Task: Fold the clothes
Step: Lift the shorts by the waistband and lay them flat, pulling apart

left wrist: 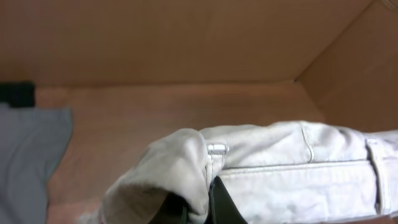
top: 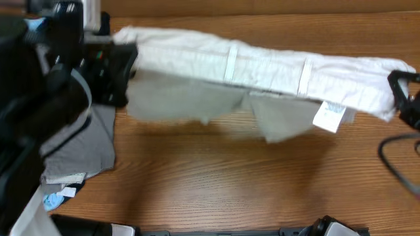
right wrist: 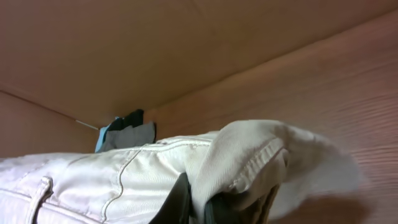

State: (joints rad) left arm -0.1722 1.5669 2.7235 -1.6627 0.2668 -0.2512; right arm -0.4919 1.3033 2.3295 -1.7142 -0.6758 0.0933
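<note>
Currently the shorts (top: pixel 262 69) hang stretched near the tabletop's (top: pixel 230 190) far edge, with the waistband running left to right. The left tool (top: pixel 121 65) is clenched on one waistband end and the right tool (top: pixel 401 95) on the other, so each is equally near. The cloth is soft beige twill with stitched belt loops (top: pixel 231 62) and limp, drooping legs. A gray garment (top: pixel 82 154) lies at the left edge.

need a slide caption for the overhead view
The beige shorts hang stretched between the left gripper and the right gripper over the wooden table; gray garment at image left.
</note>
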